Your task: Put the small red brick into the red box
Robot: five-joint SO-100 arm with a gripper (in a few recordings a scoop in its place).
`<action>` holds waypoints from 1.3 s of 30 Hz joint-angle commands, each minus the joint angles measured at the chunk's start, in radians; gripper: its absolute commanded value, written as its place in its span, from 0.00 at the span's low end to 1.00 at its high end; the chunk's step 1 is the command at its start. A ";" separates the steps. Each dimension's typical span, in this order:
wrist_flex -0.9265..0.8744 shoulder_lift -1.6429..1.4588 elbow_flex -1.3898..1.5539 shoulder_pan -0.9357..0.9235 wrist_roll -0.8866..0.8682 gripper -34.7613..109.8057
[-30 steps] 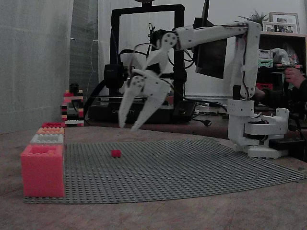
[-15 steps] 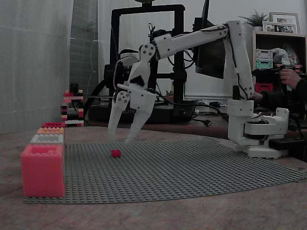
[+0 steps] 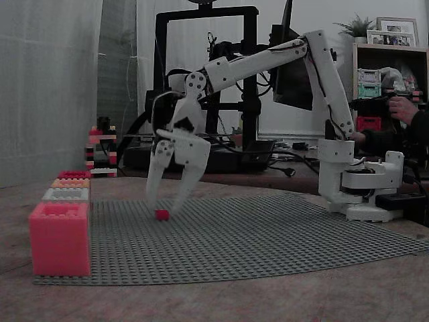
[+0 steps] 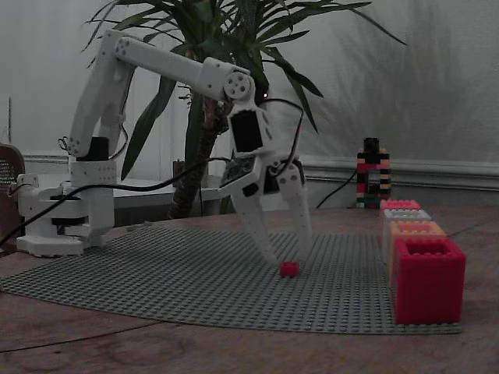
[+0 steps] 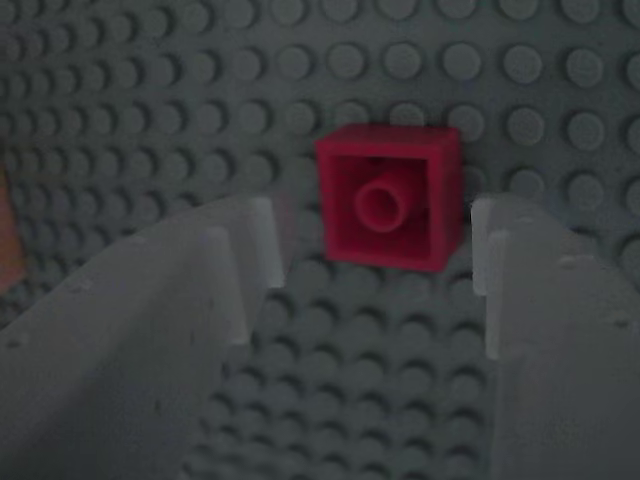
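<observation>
Here, gripper part open astride small red brick on baseplate, not gripping, red box contents hidden.

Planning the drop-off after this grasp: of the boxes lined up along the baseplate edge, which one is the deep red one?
The red box, last in the row, farthest from both fixed cameras. Ahead of it sit the orange box, grey box and the large pinkish-red box.

Grey studded baseplate, potted plant
</observation>
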State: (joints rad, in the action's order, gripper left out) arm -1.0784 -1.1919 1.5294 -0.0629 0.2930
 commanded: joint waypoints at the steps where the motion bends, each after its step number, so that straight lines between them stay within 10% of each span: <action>1: -0.005 -0.035 -0.067 -0.017 0.021 0.35; 39: 0.307 0.298 -0.772 -0.264 -0.115 0.24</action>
State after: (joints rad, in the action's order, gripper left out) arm -0.8145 -0.8529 0.8299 -0.3191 0.1672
